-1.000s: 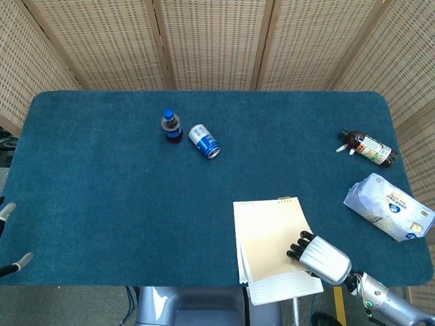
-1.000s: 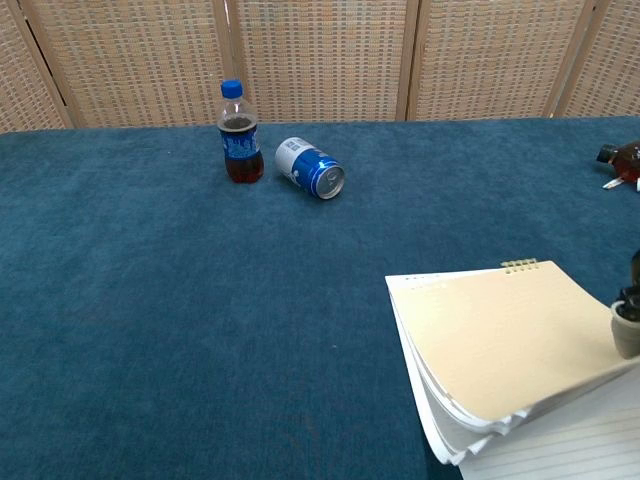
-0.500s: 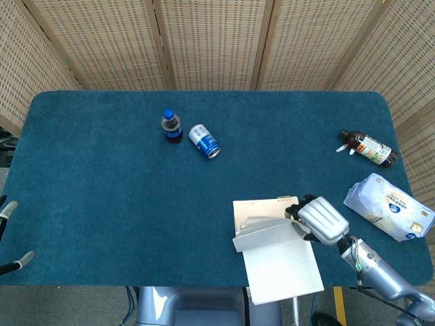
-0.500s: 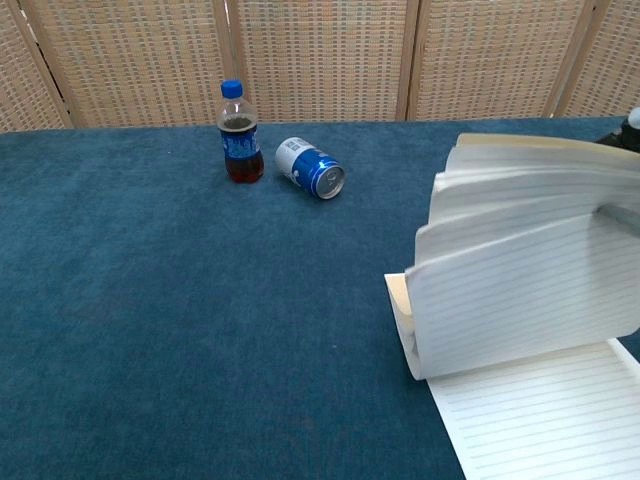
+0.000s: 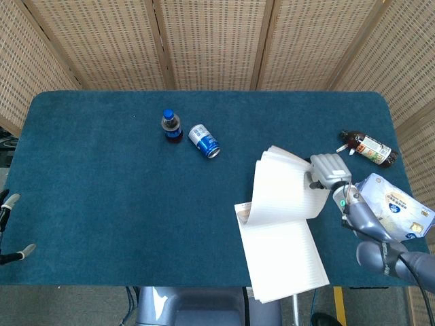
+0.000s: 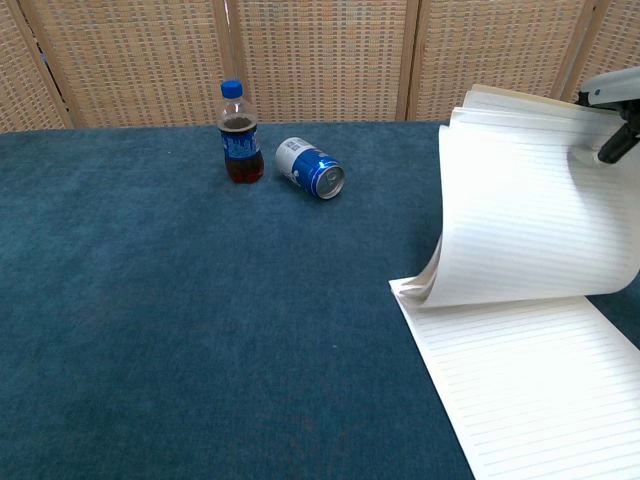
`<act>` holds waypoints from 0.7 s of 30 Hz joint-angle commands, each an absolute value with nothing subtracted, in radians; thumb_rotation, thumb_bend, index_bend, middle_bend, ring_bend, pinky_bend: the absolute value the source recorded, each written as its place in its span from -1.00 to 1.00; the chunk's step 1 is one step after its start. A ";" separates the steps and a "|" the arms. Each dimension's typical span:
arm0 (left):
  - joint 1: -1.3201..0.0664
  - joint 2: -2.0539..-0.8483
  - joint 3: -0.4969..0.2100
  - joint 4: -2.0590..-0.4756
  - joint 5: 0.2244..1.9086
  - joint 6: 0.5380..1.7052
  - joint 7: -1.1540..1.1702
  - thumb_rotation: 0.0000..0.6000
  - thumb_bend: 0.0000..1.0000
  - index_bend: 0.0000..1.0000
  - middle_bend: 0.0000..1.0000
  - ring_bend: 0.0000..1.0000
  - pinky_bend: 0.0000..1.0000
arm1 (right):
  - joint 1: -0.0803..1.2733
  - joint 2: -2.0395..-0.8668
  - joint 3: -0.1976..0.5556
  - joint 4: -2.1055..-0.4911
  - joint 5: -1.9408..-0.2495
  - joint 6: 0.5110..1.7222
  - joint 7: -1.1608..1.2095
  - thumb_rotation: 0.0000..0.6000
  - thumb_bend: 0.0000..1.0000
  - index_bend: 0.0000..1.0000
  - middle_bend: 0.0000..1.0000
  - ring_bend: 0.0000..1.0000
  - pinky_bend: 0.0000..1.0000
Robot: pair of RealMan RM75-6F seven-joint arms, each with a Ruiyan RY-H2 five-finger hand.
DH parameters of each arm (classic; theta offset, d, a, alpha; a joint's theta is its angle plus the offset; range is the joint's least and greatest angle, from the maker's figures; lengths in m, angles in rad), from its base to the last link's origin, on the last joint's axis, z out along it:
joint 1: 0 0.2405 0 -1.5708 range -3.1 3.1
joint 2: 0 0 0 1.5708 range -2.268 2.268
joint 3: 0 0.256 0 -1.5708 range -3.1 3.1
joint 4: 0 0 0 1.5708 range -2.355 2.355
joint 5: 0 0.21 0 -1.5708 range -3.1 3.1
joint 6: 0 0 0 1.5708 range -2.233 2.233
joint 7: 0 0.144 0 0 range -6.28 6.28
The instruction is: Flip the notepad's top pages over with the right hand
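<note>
Notepad (image 5: 282,255) lies at the near edge of the blue table (image 5: 102,204), right of centre, with its near end overhanging the edge. A lined page is exposed flat.

A sheaf of top pages (image 5: 285,187) stands lifted off the pad, curling up and away toward the far side, still bound at the pad's far edge. In the chest view the same pages (image 6: 535,215) rise as a tall curved sheet above the flat lined page (image 6: 530,385).

Right hand (image 5: 327,173) is at the right edge of the lifted pages near their top, touching them; it holds the sheaf up. Fingers are on the pages, but the exact grip is hidden behind the paper. In the chest view only a bit of this hand (image 6: 615,110) shows at the upper right corner, against the top of the pages.

Left hand (image 5: 8,227): only fingertips show at the left frame edge, off the table. It is open.

Other items:
- small cola bottle (image 5: 171,126), upright, far left of centre
- blue can (image 5: 204,141), on its side, just beside the bottle
- brown bottle (image 5: 368,148), lying down near the right edge
- white packet (image 5: 391,207), right edge, near the right arm
</note>
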State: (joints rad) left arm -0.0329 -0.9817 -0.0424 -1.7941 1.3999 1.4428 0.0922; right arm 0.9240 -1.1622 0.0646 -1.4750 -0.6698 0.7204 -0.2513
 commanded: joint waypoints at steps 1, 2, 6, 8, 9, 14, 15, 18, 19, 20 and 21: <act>-0.051 -0.985 -0.056 -1.797 1.360 1.414 0.111 1.00 -1.00 -1.00 -1.00 -1.00 -1.00 | 1.022 -1.306 0.080 -1.248 -0.517 0.678 -0.364 1.00 0.40 0.33 0.36 0.05 -0.25; -0.055 -0.987 -0.060 -1.796 1.348 1.407 0.116 1.00 -1.00 -1.00 -1.00 -1.00 -1.00 | 1.027 -1.327 0.076 -1.214 -0.503 0.668 -0.375 1.00 0.36 0.33 0.34 0.03 -0.25; -0.065 -0.992 -0.066 -1.797 1.323 1.393 0.135 1.00 -1.00 -1.00 -1.00 -1.00 -1.00 | 1.059 -1.338 0.030 -1.161 -0.426 0.511 -0.410 1.00 -0.79 -0.55 -0.68 -0.81 -0.67; -0.070 -0.996 -0.066 -1.798 1.316 1.388 0.145 1.00 -1.00 -1.00 -1.00 -1.00 -1.00 | 1.074 -1.351 0.018 -1.135 -0.402 0.472 -0.409 1.00 -1.00 -0.97 -0.99 -1.00 -0.95; -0.072 -0.997 -0.065 -1.799 1.315 1.384 0.151 1.00 -1.00 -1.00 -1.00 -1.00 -1.00 | 1.071 -1.373 0.032 -1.113 -0.429 0.506 -0.397 1.00 -1.00 -1.00 -1.00 -1.00 -1.00; -0.073 -1.000 -0.063 -1.801 1.309 1.386 0.158 1.00 -1.00 -1.00 -1.00 -1.00 -1.00 | 1.000 -1.476 0.109 -1.029 -0.661 0.747 -0.278 1.00 -1.00 -1.00 -1.00 -1.00 -1.00; -0.073 -0.999 -0.063 -1.801 1.309 1.386 0.157 1.00 -1.00 -1.00 -1.00 -1.00 -1.00 | 0.994 -1.484 0.114 -1.019 -0.680 0.762 -0.266 1.00 -1.00 -1.00 -1.00 -1.00 -1.00; -0.072 -0.999 -0.060 -1.802 1.315 1.392 0.155 1.00 -1.00 -1.00 -1.00 -1.00 -1.00 | 0.980 -1.517 0.144 -0.968 -0.734 0.832 -0.243 1.00 -1.00 -1.00 -1.00 -1.00 -1.00; -0.071 -0.998 -0.058 -1.803 1.319 1.393 0.153 1.00 -1.00 -1.00 -1.00 -1.00 -1.00 | 0.979 -1.528 0.152 -0.950 -0.738 0.850 -0.251 1.00 -1.00 -1.00 -1.00 -1.00 -1.00; -0.070 -0.998 -0.056 -1.802 1.322 1.395 0.152 1.00 -1.00 -1.00 -1.00 -1.00 -1.00 | 0.977 -1.538 0.159 -0.932 -0.736 0.861 -0.263 1.00 -1.00 -1.00 -1.00 -1.00 -1.00; -0.069 -0.998 -0.055 -1.802 1.324 1.396 0.150 1.00 -1.00 -1.00 -1.00 -1.00 -1.00 | 0.976 -1.549 0.169 -0.916 -0.726 0.868 -0.276 1.00 -1.00 -1.00 -1.00 -1.00 -1.00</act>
